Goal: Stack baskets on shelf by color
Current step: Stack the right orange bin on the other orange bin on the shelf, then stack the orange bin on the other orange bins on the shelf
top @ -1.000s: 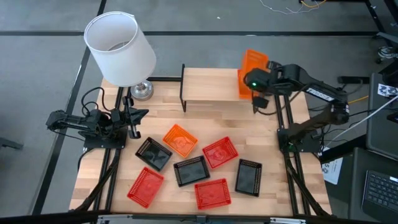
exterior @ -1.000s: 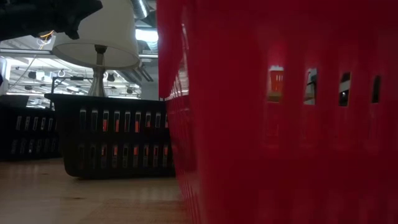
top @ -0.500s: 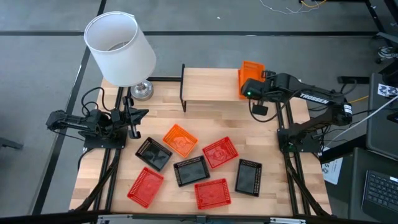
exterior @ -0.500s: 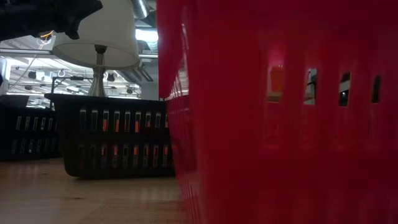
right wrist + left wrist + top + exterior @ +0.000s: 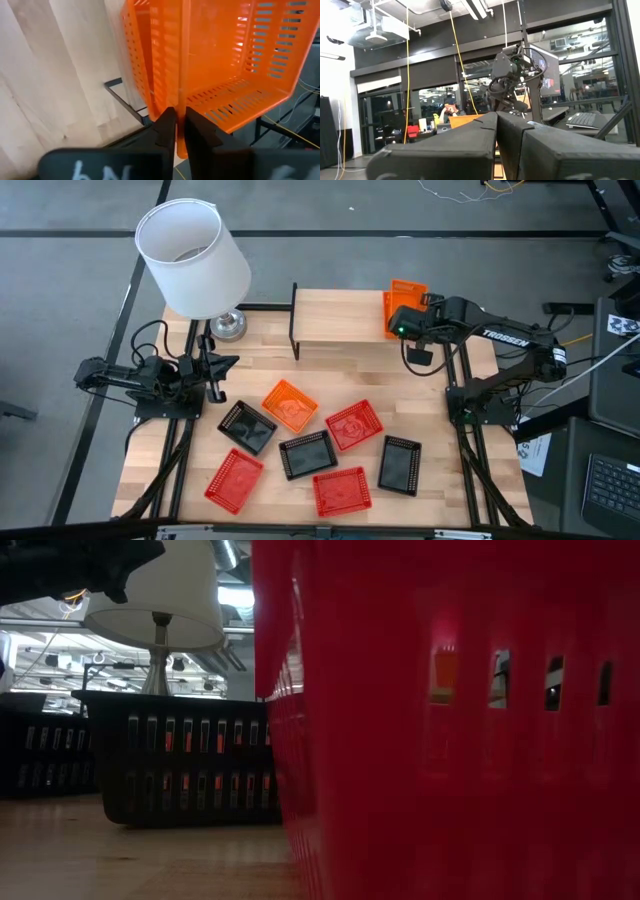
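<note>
Placement calls for care: the right gripper (image 5: 176,131) pinches the wall of the orange perforated plastic basket (image 5: 404,304) at the right end of the low light-wood shelf (image 5: 340,318), so it should seat flat before release.

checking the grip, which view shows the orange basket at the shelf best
The right wrist view: the orange basket fills it, its wall between the right end effector fingers. The high view shows it small at the shelf end; low view, slivers through slots; left wrist, a small part beyond the fingers.
</note>
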{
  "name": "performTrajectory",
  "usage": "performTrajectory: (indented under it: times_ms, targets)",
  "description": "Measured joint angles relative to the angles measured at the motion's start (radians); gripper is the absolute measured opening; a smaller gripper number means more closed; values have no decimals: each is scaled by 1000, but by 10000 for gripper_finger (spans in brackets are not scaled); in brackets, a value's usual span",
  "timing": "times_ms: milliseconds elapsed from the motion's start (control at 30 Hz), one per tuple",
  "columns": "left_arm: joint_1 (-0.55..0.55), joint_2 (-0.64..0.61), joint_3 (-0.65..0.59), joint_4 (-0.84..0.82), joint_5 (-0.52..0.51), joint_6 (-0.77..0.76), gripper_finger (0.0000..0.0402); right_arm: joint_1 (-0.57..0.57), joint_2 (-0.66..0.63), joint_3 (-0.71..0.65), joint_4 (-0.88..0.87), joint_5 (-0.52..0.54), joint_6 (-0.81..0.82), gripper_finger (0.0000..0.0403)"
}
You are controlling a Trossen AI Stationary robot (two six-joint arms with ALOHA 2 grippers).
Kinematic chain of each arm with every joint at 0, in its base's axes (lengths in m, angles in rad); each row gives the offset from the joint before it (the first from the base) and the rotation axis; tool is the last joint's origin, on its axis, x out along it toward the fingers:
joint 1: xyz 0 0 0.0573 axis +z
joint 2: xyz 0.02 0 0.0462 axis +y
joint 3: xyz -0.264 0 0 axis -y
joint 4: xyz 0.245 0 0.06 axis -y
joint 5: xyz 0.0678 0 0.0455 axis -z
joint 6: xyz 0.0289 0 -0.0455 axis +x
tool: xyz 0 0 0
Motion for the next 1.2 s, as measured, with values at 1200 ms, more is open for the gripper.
performTrajectory:
  times_ms: [1200]
  targets:
    - [0,0,0,-21,0,0,0,16,-1,275,9,-121,39,124]
